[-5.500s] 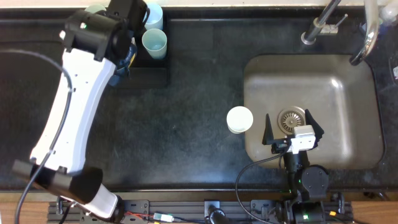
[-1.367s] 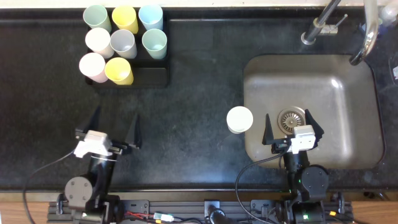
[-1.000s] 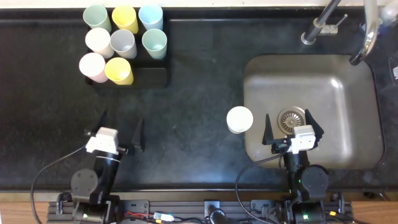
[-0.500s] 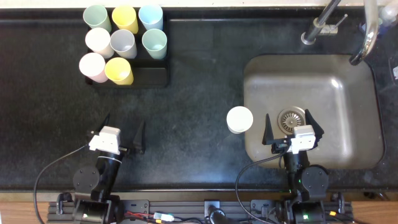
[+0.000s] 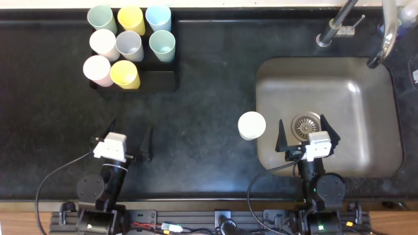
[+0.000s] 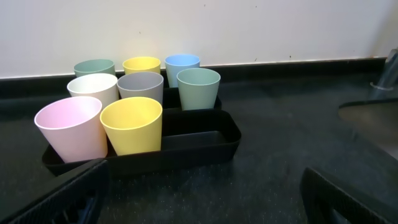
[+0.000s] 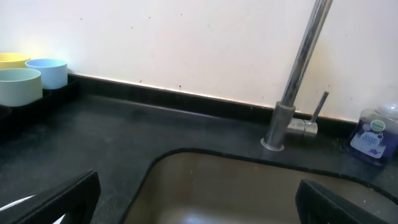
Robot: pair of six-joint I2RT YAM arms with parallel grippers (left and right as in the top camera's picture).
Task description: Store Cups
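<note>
A black tray (image 5: 160,80) at the counter's far left holds several upright cups, among them a pink cup (image 5: 96,70) and a yellow cup (image 5: 124,74) in its near row; the near right slot is bare. The left wrist view shows the same tray (image 6: 205,140), pink cup (image 6: 71,127) and yellow cup (image 6: 132,124). A lone white cup (image 5: 251,125) stands on the counter at the sink's left rim. My left gripper (image 5: 126,140) is open near the counter's front, well short of the tray. My right gripper (image 5: 305,134) is open over the sink's near part, right of the white cup.
The steel sink (image 5: 366,104) fills the right side, with a drain (image 5: 305,123) and a faucet (image 7: 298,81) behind it. A soap bottle (image 7: 373,134) stands at the far right by the wall. Dark counter (image 5: 202,98) lies bare between tray and sink.
My left arm has pulled back from over the tray to the counter's near side and settled there, open. The right arm and the white cup have not moved.
</note>
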